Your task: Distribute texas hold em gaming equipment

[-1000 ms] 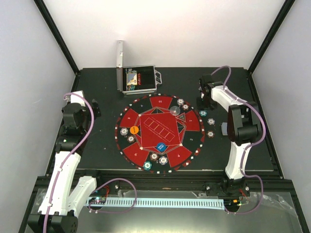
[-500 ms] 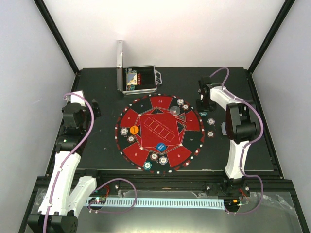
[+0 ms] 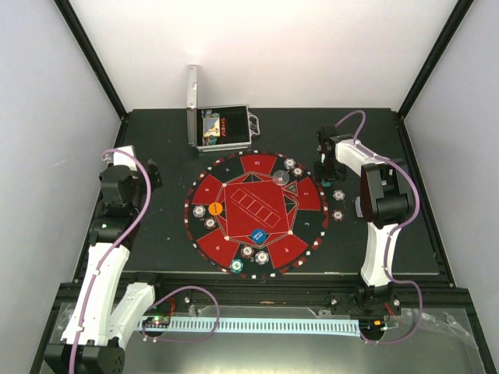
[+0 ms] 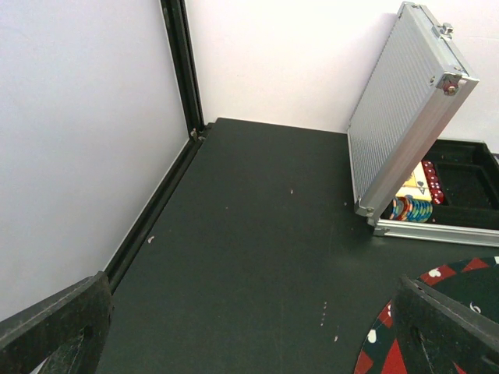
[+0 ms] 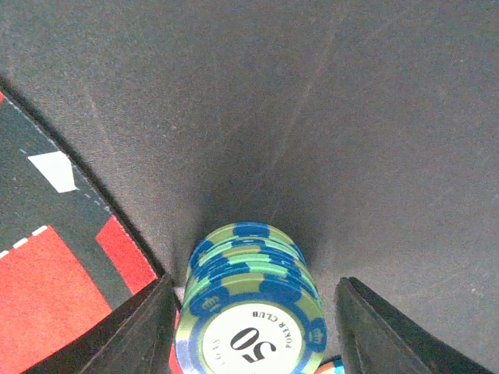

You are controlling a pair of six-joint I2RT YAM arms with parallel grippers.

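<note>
Green-blue chip stack (image 5: 253,312), top marked 50, stood upright on black table (image 5: 327,117), just beside mat (image 5: 47,273) edge. Single chips (image 3: 339,195) lay by mat's right rim, others (image 3: 247,251) near front rim. Orange disc (image 3: 216,209) and blue disc (image 3: 259,235) lay flat on mat.

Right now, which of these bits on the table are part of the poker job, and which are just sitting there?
Part of the job:
- chip stack marked 50
- loose chips on the table
- orange disc
- blue disc
- spare chips, packed away
- silver case
- red-and-black mat

Just lying about:
- none of these
</note>
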